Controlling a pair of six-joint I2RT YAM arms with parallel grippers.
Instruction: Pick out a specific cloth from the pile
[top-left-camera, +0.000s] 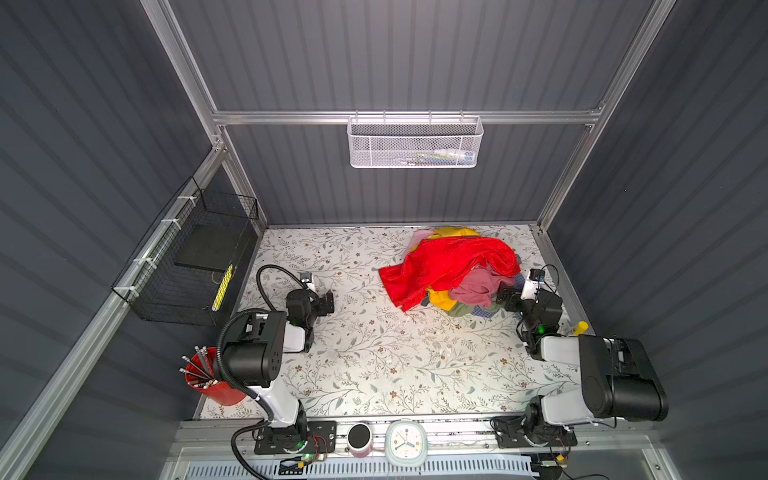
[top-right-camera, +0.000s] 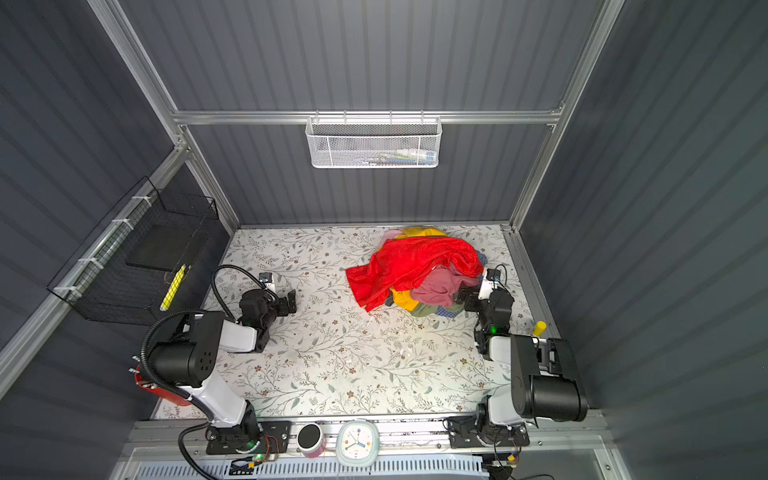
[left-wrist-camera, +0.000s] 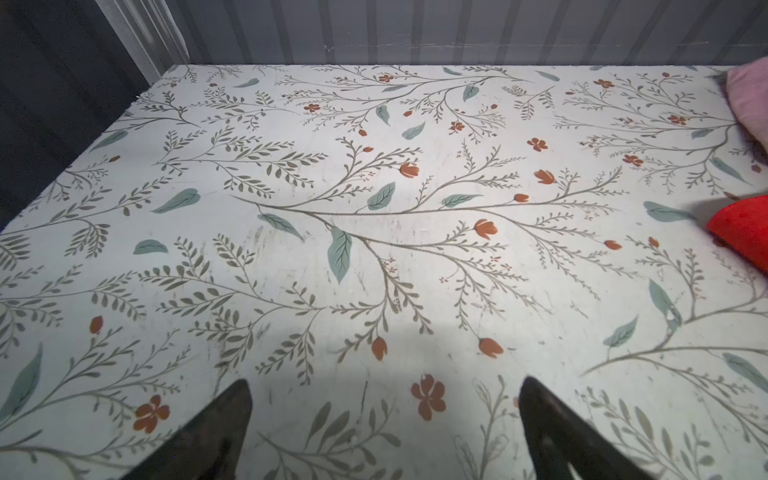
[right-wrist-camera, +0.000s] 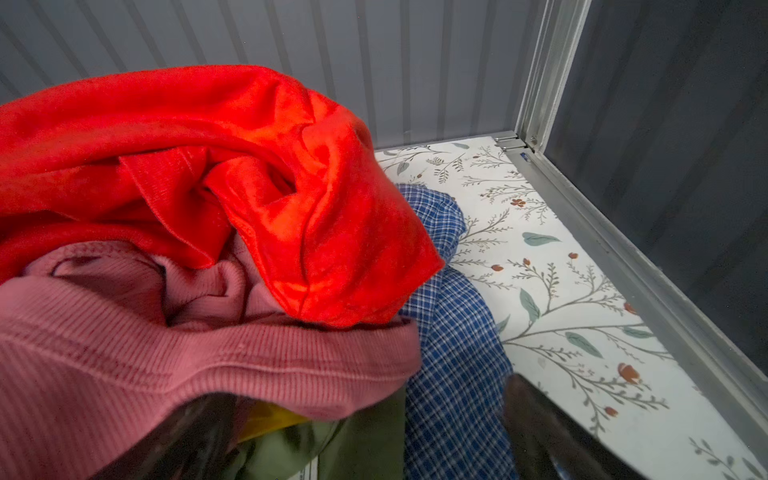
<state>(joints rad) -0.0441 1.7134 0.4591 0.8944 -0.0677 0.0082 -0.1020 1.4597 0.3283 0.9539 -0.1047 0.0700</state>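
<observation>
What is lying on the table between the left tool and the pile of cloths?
Nothing: between the left tool and the pile only bare floral table shows, in both top views.

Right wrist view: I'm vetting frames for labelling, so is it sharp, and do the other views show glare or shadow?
Right wrist view: red cloth and dusty-pink cloth sharp, the jaws near the lens dark and blurred. Left wrist view: soft shadow on the table ahead of the jaws. Both top views: bright washed-out patch mid-table.
</observation>
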